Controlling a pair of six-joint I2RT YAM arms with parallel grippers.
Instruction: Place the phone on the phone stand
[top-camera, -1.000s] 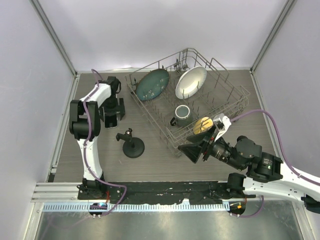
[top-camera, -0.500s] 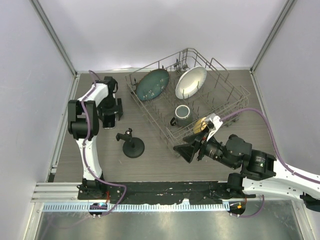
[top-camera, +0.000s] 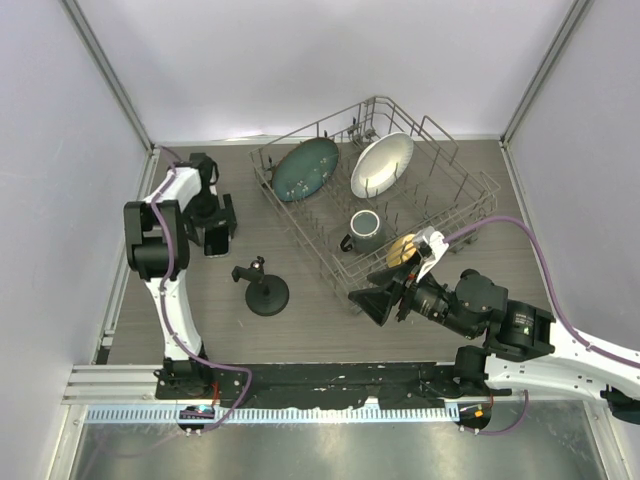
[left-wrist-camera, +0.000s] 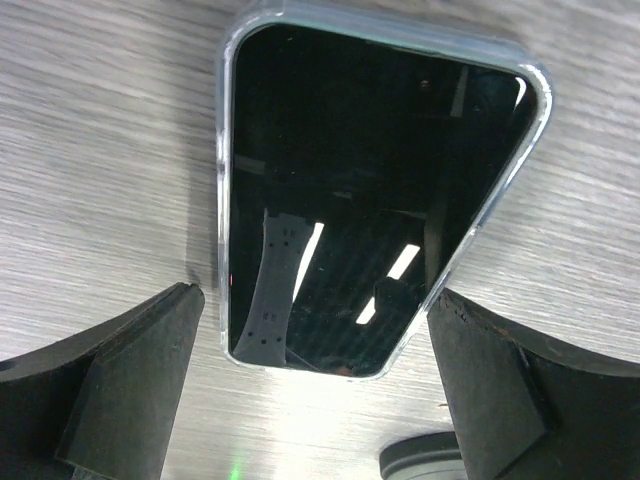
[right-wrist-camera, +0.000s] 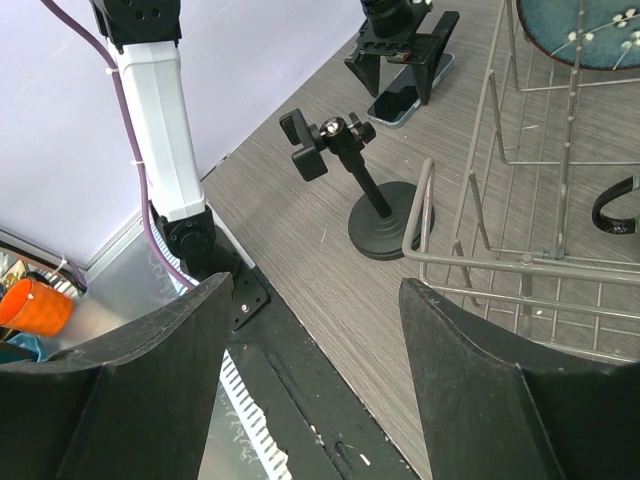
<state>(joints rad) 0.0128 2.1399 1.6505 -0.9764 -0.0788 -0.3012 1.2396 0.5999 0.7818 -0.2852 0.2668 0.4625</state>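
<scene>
**Lining up the phone grab**

I'm hovering the left claw (left-wrist-camera: 318, 350) right over the phone (left-wrist-camera: 350, 190), jaws spread wide so they're straddling its long edges. It's lying flat, screen up, on the table (left-wrist-camera: 90, 150), apart from the stand (top-camera: 264, 288). Meanwhile the right claw (right-wrist-camera: 315, 370) is gaping wide too, waiting beside the rack (top-camera: 440, 200), probably to steady the stand.

From above, my cell is bright and evenly lit; the shadows on the table (top-camera: 312, 318) are soft and weak. In my left wrist view the glossy screen of the phone (left-wrist-camera: 350, 150) mirrors two white light strips, and a glare washes out the table's grain just below it. The fingers (left-wrist-camera: 130, 380) of my left gripper (left-wrist-camera: 315, 293) are dark and slightly out of focus.
</scene>
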